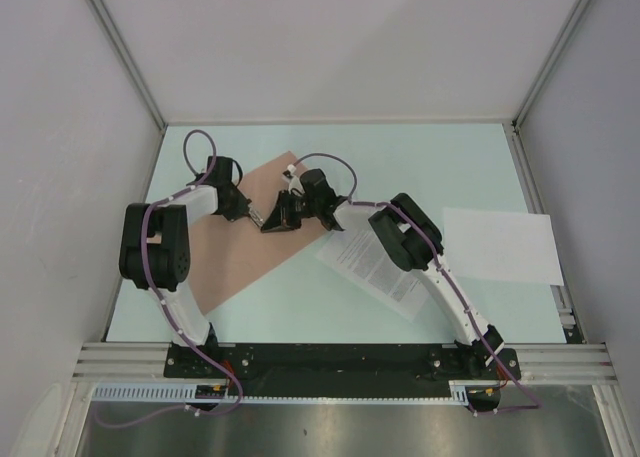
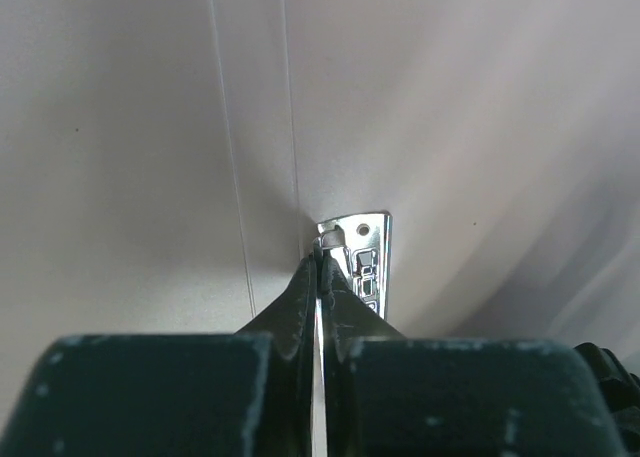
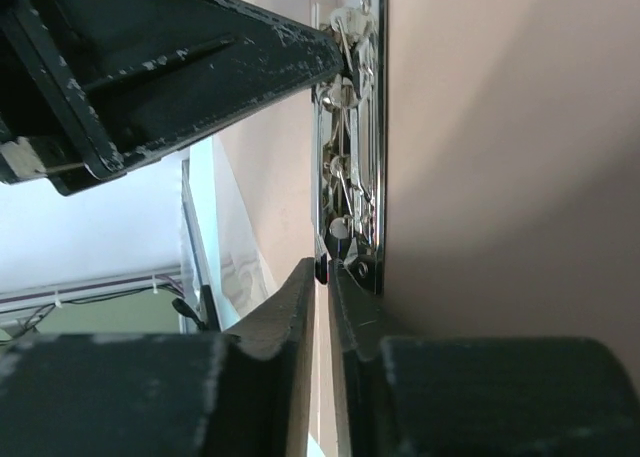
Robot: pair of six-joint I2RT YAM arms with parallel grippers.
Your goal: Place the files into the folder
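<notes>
Matt card folder (image 1: pixel 243 257), shiny metal clip (image 3: pixel 362 127)

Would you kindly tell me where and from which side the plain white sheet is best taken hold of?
Probably by its right edge, coming in low from the right. The plain white sheet lies flat on the table, leaving nothing to pinch from above, but that edge seems to overhang the side rail, where the right claw could close on it.
</notes>
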